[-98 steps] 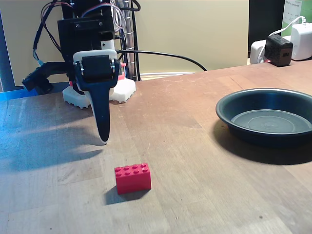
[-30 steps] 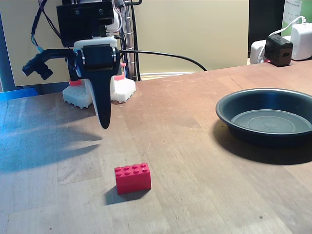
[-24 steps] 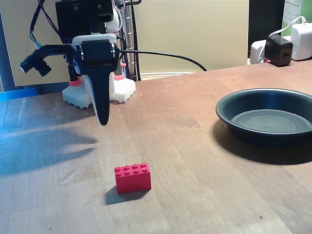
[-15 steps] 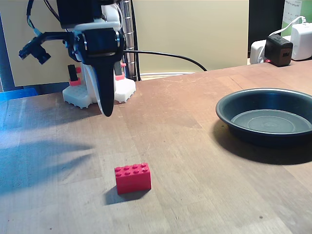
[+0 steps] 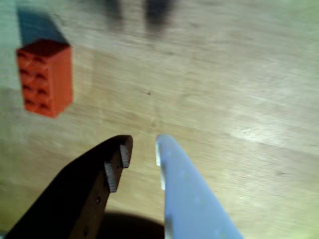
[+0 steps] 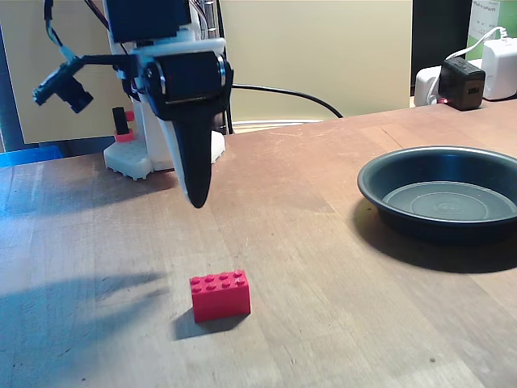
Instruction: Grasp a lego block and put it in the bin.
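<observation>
Gripper: in the wrist view I see my gripper [image 5: 142,149] with its two fingertips slightly apart, a narrow gap between them and nothing held; one finger is dark, the other pale. In the fixed view the gripper [image 6: 198,198] hangs tip-down above the surface, clear of the wood.

Lego block: the red lego block [image 6: 220,295] sits on the surface, studs up, nearer the camera than the gripper tip and a little to its right in the fixed view. In the wrist view the lego block [image 5: 45,77] lies at the upper left, well apart from the fingertips and off their line.

Bin: the dark round bin [image 6: 380,182] rests on the surface at the right of the fixed view, well apart from the block. I see only its ringed bottom inside.

Surface: brown wooden surface [image 6: 307,242]; shadows fall at the left of the fixed view and under the bin.

Arm: the white arm base [image 6: 129,162] stands at the back left, behind the gripper.

Background: a black cable [image 6: 299,93] runs along the far edge, and chargers [image 6: 464,81] sit at the back right.
</observation>
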You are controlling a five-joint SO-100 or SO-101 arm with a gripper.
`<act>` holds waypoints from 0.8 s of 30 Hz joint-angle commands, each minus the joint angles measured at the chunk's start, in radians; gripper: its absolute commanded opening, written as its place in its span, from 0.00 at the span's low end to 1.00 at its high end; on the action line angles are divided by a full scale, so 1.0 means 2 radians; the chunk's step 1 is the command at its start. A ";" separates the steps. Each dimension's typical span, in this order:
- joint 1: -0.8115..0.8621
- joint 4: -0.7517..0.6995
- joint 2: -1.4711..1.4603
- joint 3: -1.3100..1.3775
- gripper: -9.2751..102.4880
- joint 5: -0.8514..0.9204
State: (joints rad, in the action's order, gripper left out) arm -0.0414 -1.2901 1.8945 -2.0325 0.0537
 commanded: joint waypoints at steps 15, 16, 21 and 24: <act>-0.022 0.005 -0.133 0.139 0.08 -0.115; -0.023 0.005 -0.138 0.146 0.08 -0.115; -0.024 0.005 -0.156 0.184 0.10 -0.100; -0.024 0.005 -0.166 0.188 0.16 -0.084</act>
State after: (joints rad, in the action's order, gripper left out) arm -0.0859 -1.2901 1.5647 -1.6981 -0.1350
